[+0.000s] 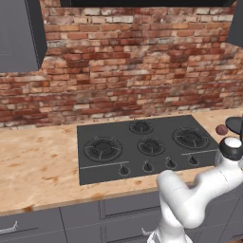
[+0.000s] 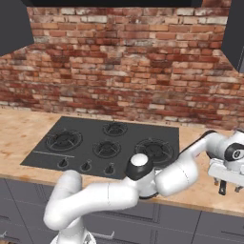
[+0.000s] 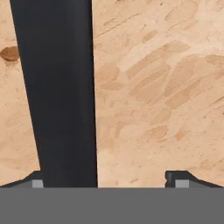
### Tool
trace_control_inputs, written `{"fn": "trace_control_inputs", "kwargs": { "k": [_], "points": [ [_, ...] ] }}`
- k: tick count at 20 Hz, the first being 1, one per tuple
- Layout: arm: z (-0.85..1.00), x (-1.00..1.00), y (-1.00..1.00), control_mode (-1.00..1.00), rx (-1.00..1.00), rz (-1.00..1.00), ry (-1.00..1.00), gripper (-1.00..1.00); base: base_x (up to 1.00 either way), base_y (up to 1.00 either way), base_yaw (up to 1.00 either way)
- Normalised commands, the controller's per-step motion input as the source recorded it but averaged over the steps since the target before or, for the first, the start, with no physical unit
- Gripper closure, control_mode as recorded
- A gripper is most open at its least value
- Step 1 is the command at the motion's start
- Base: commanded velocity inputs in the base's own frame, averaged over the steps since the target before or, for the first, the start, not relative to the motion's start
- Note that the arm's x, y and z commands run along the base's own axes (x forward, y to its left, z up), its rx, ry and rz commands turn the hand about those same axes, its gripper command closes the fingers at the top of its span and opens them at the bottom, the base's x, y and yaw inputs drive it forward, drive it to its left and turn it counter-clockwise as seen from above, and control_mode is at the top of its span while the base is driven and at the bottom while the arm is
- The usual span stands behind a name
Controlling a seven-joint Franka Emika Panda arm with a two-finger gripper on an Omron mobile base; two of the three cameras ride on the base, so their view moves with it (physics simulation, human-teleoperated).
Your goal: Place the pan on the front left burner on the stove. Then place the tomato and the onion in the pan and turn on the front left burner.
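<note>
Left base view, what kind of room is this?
A kitchen, computer-rendered by its look: a black stove with round burners and knobs sits in a wooden counter, with a brick wall behind and grey cabinets above.

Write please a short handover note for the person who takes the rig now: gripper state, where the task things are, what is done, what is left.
Gripper: open, low over the wooden counter right of the stove, holding nothing. In the hand view the pan handle runs close by one finger tip, off centre between the tips.
Pan: on the counter right of the stove, at the picture edge.
Onion: beside the pan, on the counter.
Tomato: I cannot place it.
Front left burner: bare.
Done: nothing yet.
Left: grasp the pan, set it on the burner, add tomato and onion, turn the knob.
</note>
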Motion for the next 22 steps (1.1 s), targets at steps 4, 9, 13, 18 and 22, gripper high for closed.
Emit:
{"fn": "trace_control_inputs", "kwargs": {
  "k": [4,9,13,18,22],
  "points": [
    [-0.38,0.00,-0.01,-1.00,0.06,0.04,0.00,1.00,0.00,0.00,0.00],
    [-0.30,-0.04,0.00,-1.00,0.04,0.04,0.00,1.00,0.00,0.00,0.00],
    [-0.04,-0.29,0.00,-1.00,0.01,0.00,-0.04,1.00,0.00,0.00,0.00],
    [0.17,-0.38,0.00,-1.00,0.00,0.00,-0.10,1.00,0.00,0.00,0.00],
    [0.60,-0.23,0.00,-1.00,0.00,0.00,-0.07,1.00,0.00,0.00,0.00]
  ]
}}
